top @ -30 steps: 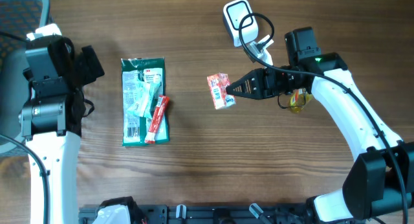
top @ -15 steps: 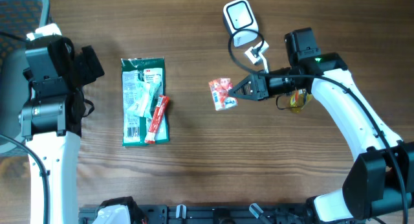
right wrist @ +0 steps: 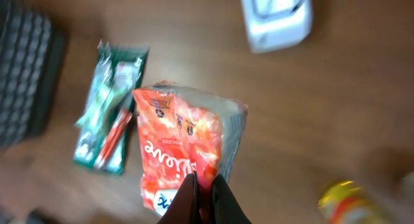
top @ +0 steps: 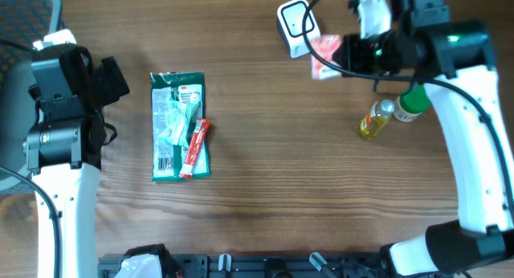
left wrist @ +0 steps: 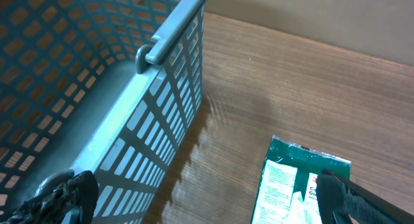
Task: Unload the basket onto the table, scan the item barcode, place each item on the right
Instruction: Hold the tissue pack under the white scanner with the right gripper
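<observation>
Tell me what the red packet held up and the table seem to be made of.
Red packet: thin glossy plastic film, apparently; it shows sheen, wrinkles and a clear edge. Table: wood or wood-look laminate, matte; brown grain lines show, but which one is unclear.

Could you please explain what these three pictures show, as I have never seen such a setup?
These are two robot arms at a wooden table. One picture looks down from above; the other two come from cameras on each wrist. The right tool is shut on a red snack packet, held up near the white scanner. The left tool stands open and empty beside a mesh basket. On the table lie a green packet with a red tube on it and a yellow bottle.
</observation>
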Robot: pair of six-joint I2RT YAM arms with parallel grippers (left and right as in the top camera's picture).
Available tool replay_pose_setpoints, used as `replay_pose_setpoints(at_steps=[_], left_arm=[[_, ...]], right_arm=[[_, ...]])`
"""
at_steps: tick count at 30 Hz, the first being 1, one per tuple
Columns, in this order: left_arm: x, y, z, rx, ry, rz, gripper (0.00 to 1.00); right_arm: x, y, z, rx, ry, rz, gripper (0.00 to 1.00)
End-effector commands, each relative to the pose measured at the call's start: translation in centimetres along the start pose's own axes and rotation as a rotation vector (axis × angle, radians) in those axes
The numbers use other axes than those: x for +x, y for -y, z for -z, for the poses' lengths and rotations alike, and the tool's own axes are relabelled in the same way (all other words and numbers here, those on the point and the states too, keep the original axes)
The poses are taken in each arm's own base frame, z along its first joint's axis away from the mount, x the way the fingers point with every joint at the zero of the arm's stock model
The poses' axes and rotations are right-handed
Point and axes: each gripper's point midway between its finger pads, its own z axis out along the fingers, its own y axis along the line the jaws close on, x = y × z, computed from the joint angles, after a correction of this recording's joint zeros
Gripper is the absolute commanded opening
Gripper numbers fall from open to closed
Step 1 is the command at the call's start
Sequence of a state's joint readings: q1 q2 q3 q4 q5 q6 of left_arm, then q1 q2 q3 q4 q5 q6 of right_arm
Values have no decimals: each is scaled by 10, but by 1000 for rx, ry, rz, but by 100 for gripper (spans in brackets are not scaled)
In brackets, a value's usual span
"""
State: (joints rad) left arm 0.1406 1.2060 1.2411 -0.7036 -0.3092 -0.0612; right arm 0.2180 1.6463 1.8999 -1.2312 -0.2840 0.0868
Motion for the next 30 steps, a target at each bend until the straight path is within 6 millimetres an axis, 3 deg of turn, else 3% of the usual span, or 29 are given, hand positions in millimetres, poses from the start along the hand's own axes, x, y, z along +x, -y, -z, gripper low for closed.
replay_pose_setpoints(at_steps=[1,5,10,13,18,22,30], left_arm=[[-2,-1,0,1,4,3,100],[-2,-1,0,1,4,3,100],[-2,-1,0,1,4,3,100],[-2,-1,0,1,4,3,100],[-2,-1,0,1,4,3,100],[-2,-1,0,1,4,3,100],[-2,-1,0,1,4,3,100]], right_arm=[[-20,24,4,199,75,63,4],[-39,31,-14,265,108,168,4],[-41,36,-58,340,54,220,4],[-48,48,-90,482,44,261,4],[-55,53,-135,603,17,420,4],[-76,55,-154,731,54,557,4],[-97,53,-188,741,120,661,4]])
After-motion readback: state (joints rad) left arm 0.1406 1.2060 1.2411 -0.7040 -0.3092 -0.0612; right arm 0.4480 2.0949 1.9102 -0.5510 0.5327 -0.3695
